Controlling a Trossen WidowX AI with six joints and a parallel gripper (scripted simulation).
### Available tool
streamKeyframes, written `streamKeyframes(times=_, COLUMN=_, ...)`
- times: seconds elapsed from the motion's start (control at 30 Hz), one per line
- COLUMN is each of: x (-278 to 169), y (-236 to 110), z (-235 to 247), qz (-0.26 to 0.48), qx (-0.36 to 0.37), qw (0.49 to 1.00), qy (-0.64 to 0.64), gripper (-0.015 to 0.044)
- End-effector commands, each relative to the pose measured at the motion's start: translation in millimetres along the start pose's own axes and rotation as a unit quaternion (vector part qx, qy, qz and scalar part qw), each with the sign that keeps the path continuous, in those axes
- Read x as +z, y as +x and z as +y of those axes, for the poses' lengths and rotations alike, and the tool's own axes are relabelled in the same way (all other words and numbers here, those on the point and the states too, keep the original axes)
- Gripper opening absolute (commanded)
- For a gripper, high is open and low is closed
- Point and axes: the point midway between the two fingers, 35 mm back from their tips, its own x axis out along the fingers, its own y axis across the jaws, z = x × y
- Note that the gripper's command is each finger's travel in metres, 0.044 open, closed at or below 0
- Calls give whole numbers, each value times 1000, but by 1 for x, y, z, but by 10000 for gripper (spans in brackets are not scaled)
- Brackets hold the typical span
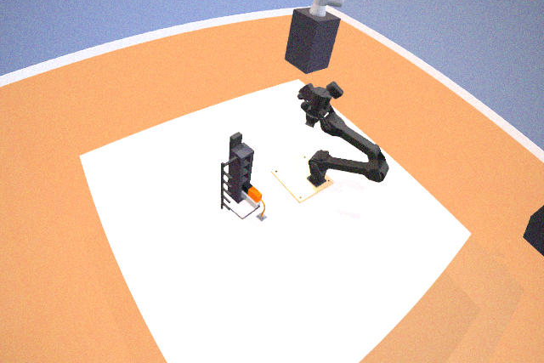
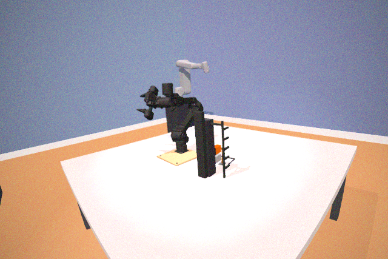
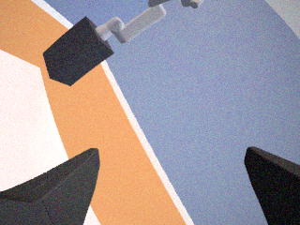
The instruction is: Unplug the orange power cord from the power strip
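Plainly, the hand (image 2: 143,103) gapes wide, holding nothing, well apart from the plug (image 1: 254,194).

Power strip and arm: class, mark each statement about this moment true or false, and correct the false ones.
1. The gripper is open and holds nothing. True.
2. The orange plug sits near the bottom of the upright power strip. True.
3. The gripper is touching the plug. False: it is raised well away from the strip, pointing toward the wall.
4. The arm's base stands on a tan base plate. True.
5. The power strip lies flat on the white table. False: it stands upright.
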Motion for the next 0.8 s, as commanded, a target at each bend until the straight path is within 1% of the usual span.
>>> streamKeyframes(times=0.0, x=1, y=0, z=0, qz=-2, qx=2, qw=1000, qy=0, gripper=374)
streamKeyframes(times=0.1, x=14, y=-4, z=7, qz=-35, qx=26, qw=999, qy=-1, gripper=295)
streamKeyframes(times=0.27, x=62, y=-28, z=31, qz=-152, qx=121, qw=981, qy=-7, gripper=164)
streamKeyframes(times=0.37, x=89, y=-52, z=47, qz=-225, qx=186, qw=956, qy=-11, gripper=160)
streamKeyframes(times=0.5, x=119, y=-94, z=65, qz=-317, qx=276, qw=907, qy=-16, gripper=160)
streamKeyframes(times=0.63, x=139, y=-146, z=78, qz=-396, qx=366, qw=842, qy=-23, gripper=160)
streamKeyframes(times=0.77, x=146, y=-202, z=84, qz=-462, qx=453, qw=762, qy=-36, gripper=160)
